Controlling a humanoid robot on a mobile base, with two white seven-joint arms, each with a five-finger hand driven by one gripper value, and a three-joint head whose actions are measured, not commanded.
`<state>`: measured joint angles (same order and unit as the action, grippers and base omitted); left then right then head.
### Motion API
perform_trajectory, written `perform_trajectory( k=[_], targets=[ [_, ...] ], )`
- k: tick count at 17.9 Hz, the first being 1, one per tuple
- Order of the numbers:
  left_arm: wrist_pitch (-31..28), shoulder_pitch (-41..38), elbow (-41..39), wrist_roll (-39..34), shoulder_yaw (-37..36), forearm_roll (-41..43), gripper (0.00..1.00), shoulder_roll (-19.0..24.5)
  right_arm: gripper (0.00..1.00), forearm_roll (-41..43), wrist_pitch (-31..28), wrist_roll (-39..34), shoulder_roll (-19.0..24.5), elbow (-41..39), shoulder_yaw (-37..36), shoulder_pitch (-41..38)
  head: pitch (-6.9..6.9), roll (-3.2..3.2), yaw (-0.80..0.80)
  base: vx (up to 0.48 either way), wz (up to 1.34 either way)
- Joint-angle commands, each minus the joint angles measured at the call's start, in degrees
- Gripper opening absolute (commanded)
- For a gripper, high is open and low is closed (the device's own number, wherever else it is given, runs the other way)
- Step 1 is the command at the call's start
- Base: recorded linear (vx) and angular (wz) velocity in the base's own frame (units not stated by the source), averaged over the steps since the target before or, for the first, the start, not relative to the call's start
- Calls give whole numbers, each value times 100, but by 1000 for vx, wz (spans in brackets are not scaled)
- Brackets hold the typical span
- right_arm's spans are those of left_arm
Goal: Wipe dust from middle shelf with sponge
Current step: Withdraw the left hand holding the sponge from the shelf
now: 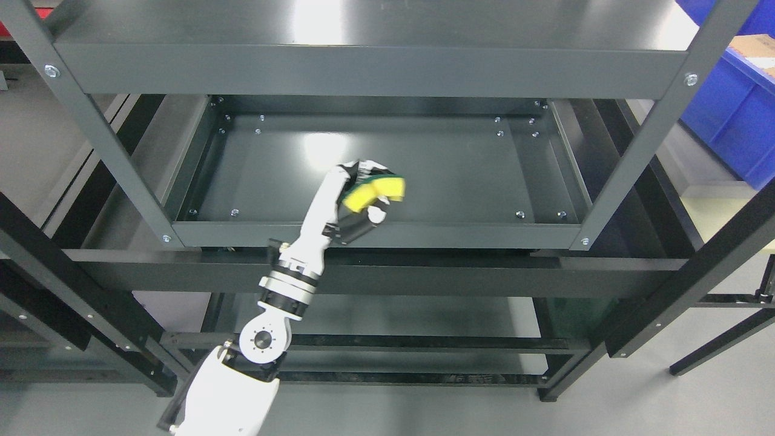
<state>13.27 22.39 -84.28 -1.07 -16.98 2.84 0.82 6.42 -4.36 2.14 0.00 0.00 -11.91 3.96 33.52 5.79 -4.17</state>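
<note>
Your left hand [357, 194], white with dark fingers, is clamped around the yellow sponge with a green scrub layer [372, 191]. It holds the sponge over the dark grey metal middle shelf [460, 175], a little left of centre and toward the near lip. Whether the sponge touches the surface, you cannot tell. Its long axis runs roughly left to right, and most of the bare shelf lies to its right and far side, so the wipe probably wants to sweep that way.

on my feed the left arm [290, 284] is glossy white shell with a round grey joint disc at the elbow, silver and black rings at the wrist, and a white hand [354, 203] with black finger segments.
</note>
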Motion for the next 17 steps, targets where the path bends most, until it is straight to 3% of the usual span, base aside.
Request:
perform_trajectory(
  k=[1,17],
  targets=[
    [-280,-595,-843,-16,1548,-574,0,18,100,0,-4,-3,-100,-100,-5,0,0,0,0,0,0],
    [-571,-763,-1126,-16,1417,-891,0,18,100,0,-4,-3,-100,-100,-5,0,0,0,0,0,0]
  ],
)
